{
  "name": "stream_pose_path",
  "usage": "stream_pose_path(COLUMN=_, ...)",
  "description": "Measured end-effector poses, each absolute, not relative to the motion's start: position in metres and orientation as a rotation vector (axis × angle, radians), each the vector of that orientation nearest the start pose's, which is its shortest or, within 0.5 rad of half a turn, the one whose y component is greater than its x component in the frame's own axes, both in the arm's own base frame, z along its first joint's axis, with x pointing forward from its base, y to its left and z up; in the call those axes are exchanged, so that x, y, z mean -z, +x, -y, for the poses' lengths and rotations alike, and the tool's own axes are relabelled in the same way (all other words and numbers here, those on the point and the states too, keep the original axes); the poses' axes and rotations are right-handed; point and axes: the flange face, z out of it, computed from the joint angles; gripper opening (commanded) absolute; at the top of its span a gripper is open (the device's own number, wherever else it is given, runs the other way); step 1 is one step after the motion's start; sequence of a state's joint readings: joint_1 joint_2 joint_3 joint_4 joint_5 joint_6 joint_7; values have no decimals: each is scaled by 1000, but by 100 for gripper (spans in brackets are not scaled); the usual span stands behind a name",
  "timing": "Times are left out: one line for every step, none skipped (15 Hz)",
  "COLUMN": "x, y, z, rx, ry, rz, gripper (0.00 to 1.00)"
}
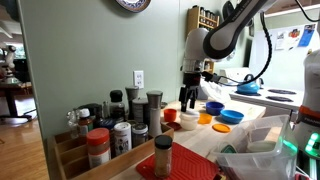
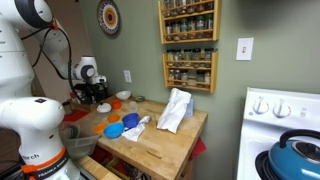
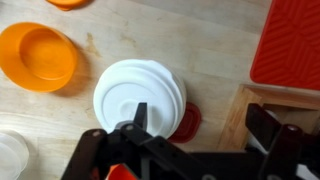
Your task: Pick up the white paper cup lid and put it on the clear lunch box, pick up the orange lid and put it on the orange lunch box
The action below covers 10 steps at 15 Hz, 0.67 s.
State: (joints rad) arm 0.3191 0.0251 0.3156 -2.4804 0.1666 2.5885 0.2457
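Note:
In the wrist view the white paper cup lid point(image 3: 135, 92) lies flat on a round pale container, whose rim shows along its right edge. A small red-orange rounded-square lid point(image 3: 189, 122) peeks out at its lower right on the wooden top. The orange lunch box point(image 3: 38, 57) stands open to the left. My gripper point(image 3: 200, 130) is open and empty, hovering above. One finger is over the white lid's lower edge and the other is to the right. Both exterior views show the gripper point(image 1: 190, 97) point(image 2: 97, 95) low over the counter.
A red ribbed mat point(image 3: 290, 40) lies to the right, beside a raised wooden edge point(image 3: 235, 110). Blue bowls point(image 1: 231, 116) point(image 2: 130, 121) and an orange lid point(image 2: 114, 129) sit nearby. Spice jars point(image 1: 120, 125) stand along the counter. A white bag point(image 2: 175, 110) lies on the butcher block.

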Motion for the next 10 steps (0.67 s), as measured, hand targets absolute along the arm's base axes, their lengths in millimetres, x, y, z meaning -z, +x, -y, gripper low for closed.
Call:
stream_pose_path(x=-291, y=389, z=-281, rx=45, ry=-3009, rz=375, gripper=100)
stream_pose_path(x=-294, y=387, z=-277, rx=33, ry=-3031, rz=368, gripper=100)
stream_pose_path(x=-297, y=385, z=-272, rx=12, ry=-3055, rz=361, gripper=100)
stream_pose_path(x=-299, y=381, z=-267, rx=-22, ry=-3077, rz=349, gripper=100)
stream_pose_path(x=-299, y=376, z=-261, rx=-70, ry=-3097, rz=342, gripper=100)
stream_pose_path(x=-299, y=369, z=-254, rx=-135, ry=-3118, rz=333, gripper=100)
stream_pose_path(x=-297, y=362, z=-246, rx=-207, ry=-3137, rz=325, gripper=100)
stream_pose_path(x=-294, y=354, z=-239, rx=-283, ry=-3155, rz=316, gripper=100)
stream_pose_path(x=-291, y=347, z=-233, rx=-353, ry=-3167, rz=307, gripper=100)
stream_pose_path(x=-289, y=344, z=-231, rx=-367, ry=-3170, rz=305, gripper=100)
